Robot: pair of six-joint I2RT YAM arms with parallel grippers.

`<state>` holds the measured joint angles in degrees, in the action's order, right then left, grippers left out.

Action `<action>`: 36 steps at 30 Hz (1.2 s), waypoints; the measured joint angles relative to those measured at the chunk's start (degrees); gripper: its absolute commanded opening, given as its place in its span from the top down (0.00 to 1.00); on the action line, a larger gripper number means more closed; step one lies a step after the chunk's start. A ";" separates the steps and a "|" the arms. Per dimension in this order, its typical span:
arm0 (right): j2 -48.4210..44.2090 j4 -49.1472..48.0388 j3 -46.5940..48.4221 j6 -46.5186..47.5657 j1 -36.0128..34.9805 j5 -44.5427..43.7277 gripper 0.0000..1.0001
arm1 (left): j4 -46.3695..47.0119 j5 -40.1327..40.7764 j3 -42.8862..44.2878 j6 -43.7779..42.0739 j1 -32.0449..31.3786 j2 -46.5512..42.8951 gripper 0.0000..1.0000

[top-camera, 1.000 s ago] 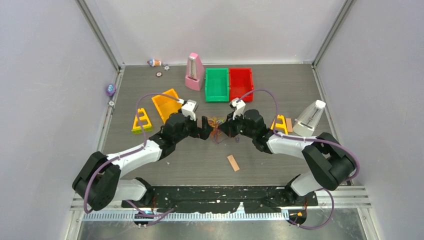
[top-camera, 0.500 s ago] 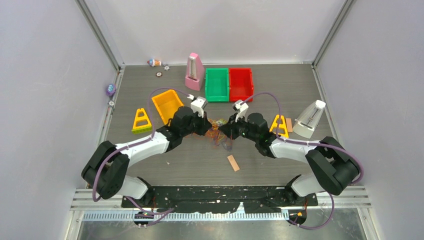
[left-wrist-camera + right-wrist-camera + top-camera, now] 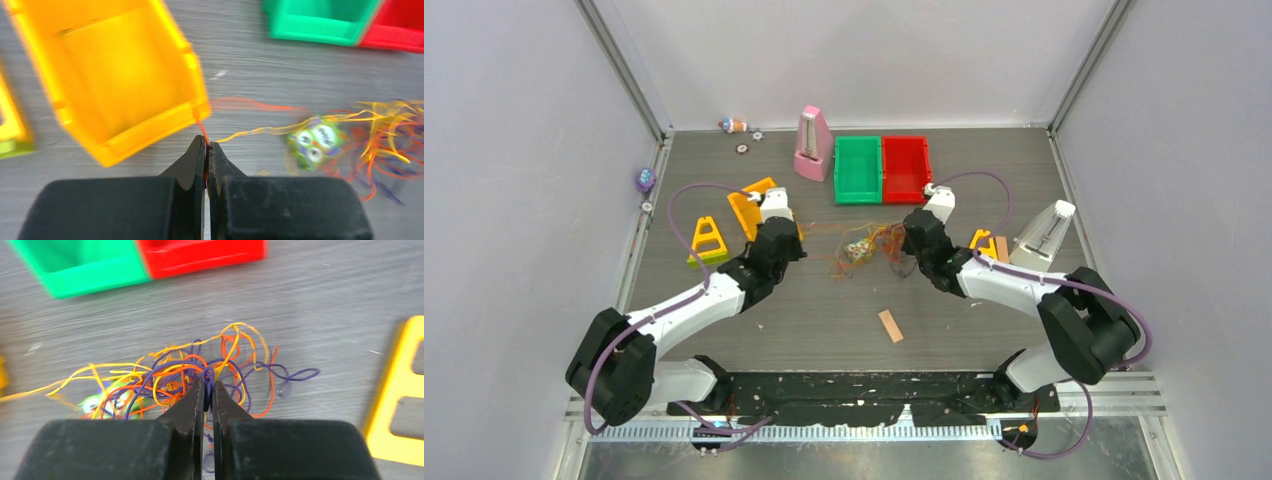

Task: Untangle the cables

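Left gripper (image 3: pixel 206 145): I see jaws pinching an orange strand (image 3: pixel 202 130) by the yellow bin (image 3: pixel 115 75).
Right gripper (image 3: pixel 208 382): jaws pinching a purple strand (image 3: pixel 209 373) of the cables (image 3: pixel 165 375).

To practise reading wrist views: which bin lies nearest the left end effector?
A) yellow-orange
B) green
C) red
A: in the left wrist view the yellow-orange bin sits just past the tips of the left end effector, which is shut on an orange cable.

tangled cables (image 3: pixel 176 374), right tool (image 3: pixel 209 383) pinching them
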<state>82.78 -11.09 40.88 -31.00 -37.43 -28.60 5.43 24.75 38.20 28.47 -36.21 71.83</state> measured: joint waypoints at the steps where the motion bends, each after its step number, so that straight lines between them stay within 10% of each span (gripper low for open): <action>1: 1.01 2.21 0.72 -0.63 0.57 -2.58 0.88 | -1.33 2.49 0.00 0.33 0.42 -0.11 1.00; 5: 2.75 4.96 1.16 2.58 2.19 -1.38 0.74 | -4.00 5.90 -0.35 -0.48 1.53 -0.13 1.00; 11: -0.22 -11.50 -7.61 10.16 2.27 24.17 0.95 | 1.66 -4.55 -3.34 -5.49 0.90 -0.59 0.96; 15: -0.59 -19.89 -10.21 11.93 2.29 37.66 0.95 | 4.72 -11.10 -4.50 -8.22 0.66 -0.76 0.44; 21: -0.79 -32.83 -12.85 11.37 2.23 52.63 0.92 | 10.64 -22.16 -5.35 -9.55 0.57 -0.76 0.26; 26: -0.79 -35.67 -12.87 10.47 2.19 55.95 0.29 | 12.68 -26.53 -5.57 -10.08 0.31 -0.76 0.23; 36: -2.21 -32.09 -12.85 12.37 2.19 50.66 0.23 | 13.33 -26.29 -7.19 -10.10 0.26 -2.47 0.00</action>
<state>80.58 -43.18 28.03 -18.63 -35.24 22.06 18.76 -1.54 31.00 18.37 -35.94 69.36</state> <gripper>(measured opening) 0.766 0.987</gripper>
